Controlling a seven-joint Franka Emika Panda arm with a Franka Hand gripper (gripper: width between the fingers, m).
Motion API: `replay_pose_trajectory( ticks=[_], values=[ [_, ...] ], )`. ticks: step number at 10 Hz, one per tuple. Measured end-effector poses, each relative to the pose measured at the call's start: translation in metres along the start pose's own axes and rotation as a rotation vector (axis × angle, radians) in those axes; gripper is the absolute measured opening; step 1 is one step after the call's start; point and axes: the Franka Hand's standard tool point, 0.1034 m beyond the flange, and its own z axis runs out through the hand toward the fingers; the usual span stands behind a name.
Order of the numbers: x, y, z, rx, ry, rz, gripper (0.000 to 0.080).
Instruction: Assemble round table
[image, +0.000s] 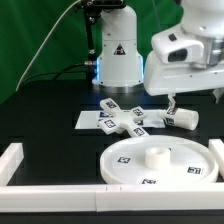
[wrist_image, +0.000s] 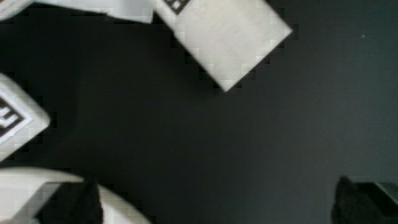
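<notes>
The bench (image: 50, 115) has a black, matt top that gives back almost no light. The wide round disc (image: 125, 165) looks like smooth white plastic with a soft sheen. So do the short cylinder (image: 184, 119) and the flat-armed piece (image: 124, 122), whose small square tags (image: 107, 103) are flat black-and-white print. The border rail (image: 55, 170) is plain matt white. The arm's housing (image: 185, 55) is glossy white plastic with bright highlights.

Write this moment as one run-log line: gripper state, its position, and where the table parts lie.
gripper: open, empty | position: over bare table beside round disc | round disc: lying flat, untouched | flat-armed piece: beside cylinder
</notes>
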Motion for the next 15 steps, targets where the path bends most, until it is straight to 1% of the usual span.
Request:
replay_pose_trajectory(
  ticks=[2, 3, 4, 5, 6, 9, 10, 11, 13, 15],
  values=[
    [-0.005, 0.002, 0.003, 0.000, -0.151, 0.007, 0.0648],
    [-0.004, 0.001, 0.005, -0.002, -0.207, 0.009, 0.0648],
    [-0.005, -0.005, 0.013, -0.033, -0.245, 0.018, 0.0648],
    [-0.016, -0.015, 0.029, -0.057, -0.335, 0.080, 0.0648],
    [-0.015, -0.016, 0.040, -0.086, -0.365, 0.120, 0.0648],
    [-0.013, -0.014, 0.040, -0.083, -0.372, 0.120, 0.0648],
    [-0.020, -0.018, 0.041, -0.103, -0.396, 0.162, 0.0648],
    [-0.026, -0.019, 0.046, -0.126, -0.416, 0.161, 0.0648],
    [-0.031, -0.013, 0.054, -0.129, -0.435, 0.183, 0.0648],
    [-0.030, -0.012, 0.054, -0.128, -0.432, 0.184, 0.0648]
  ],
)
